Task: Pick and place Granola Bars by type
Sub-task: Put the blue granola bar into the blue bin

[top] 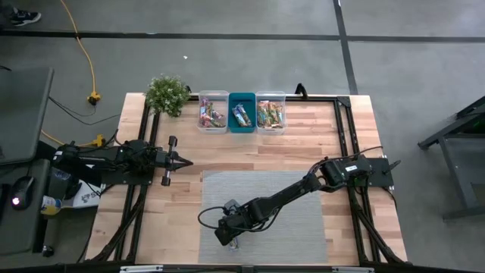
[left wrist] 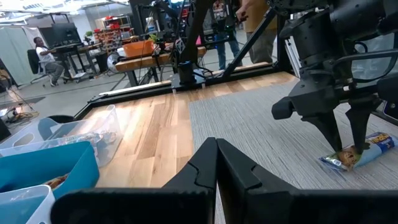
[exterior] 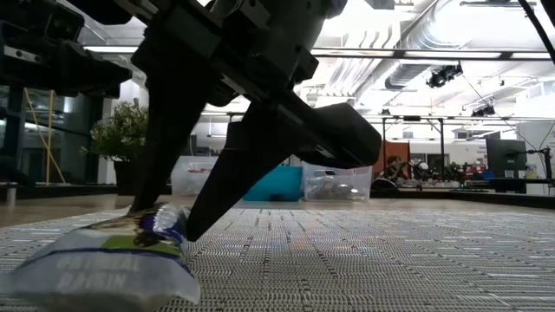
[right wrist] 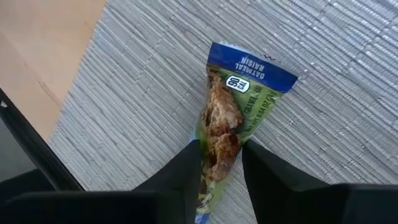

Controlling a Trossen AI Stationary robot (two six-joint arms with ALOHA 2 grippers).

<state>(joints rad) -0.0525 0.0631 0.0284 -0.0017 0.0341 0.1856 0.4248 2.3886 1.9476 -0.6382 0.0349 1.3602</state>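
One granola bar [right wrist: 239, 87], in a green wrapper with a blue end printed OATMEAL RAISIN, lies flat on the grey woven mat [top: 303, 220] near the table's front edge. My right gripper [right wrist: 221, 149] reaches down to it from the right, a finger on either side. The low view shows the same bar [exterior: 104, 269] under my right gripper [exterior: 165, 227]. My left gripper [top: 178, 161] waits shut and level at the table's left, holding nothing. My right gripper pinches the bar's two long sides [right wrist: 219, 152] between its two fingers, in the half away from the blue printed end. The wrapper narrows where the fingers [right wrist: 189, 165] meet it. The fingers slant down from above and straddle the bar. The bar rests on the mat.
Three bins stand in a row at the far edge: a clear one [top: 213, 112], a teal one [top: 242, 112] and a clear one [top: 270, 112], each with wrapped bars inside. A small green plant [top: 167, 92] stands at the far left corner. People stand beyond the table.
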